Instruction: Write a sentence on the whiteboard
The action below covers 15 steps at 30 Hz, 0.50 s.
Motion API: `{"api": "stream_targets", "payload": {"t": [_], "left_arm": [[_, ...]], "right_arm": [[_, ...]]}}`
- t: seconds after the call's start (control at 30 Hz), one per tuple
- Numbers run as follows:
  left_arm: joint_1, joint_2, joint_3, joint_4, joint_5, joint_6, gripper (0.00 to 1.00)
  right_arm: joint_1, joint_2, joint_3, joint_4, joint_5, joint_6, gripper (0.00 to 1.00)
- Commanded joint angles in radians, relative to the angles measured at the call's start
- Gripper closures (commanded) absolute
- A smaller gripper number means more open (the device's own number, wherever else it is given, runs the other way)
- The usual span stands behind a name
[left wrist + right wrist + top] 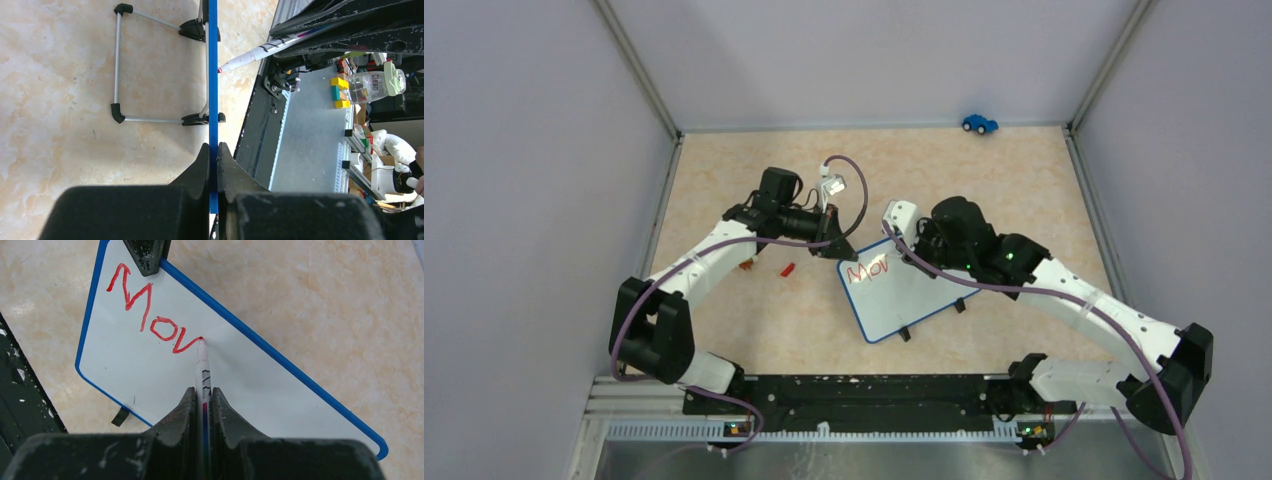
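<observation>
marker (202,365) barrel hidden, whiteboard (260,390) corner — cropped

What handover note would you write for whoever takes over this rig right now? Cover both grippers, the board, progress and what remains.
Left gripper: shut on the blue rim of the small white rectangular whiteboard.
Right gripper: shut on a white marker pen, its red tip touching the board.
Done: red handwritten lettering "Mov".
Left: the rest of the sentence.
</observation>
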Motion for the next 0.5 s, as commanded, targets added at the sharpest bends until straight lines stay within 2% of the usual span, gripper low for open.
{"api": "stream_targets", "payload": {"t": [0.0, 0.2, 0.47], "left_arm": [[-0.009, -0.007, 0.001, -0.006, 0.028, 0.016, 1.0], [-0.009, -0.01, -0.002, -0.005, 0.031, 0.015, 1.0], [-0.009, -0.013, -0.001, -0.002, 0.034, 0.014, 1.0]], "right_arm": [[-0.009, -0.037, 0.033, -0.012, -0.044, -0.023, 1.0], [-0.009, -0.086, -0.026, -0.035, -0.044, -0.04, 1.0], [-0.008, -0.025, -0.019, -0.01, -0.038, -0.029, 1.0]]}}
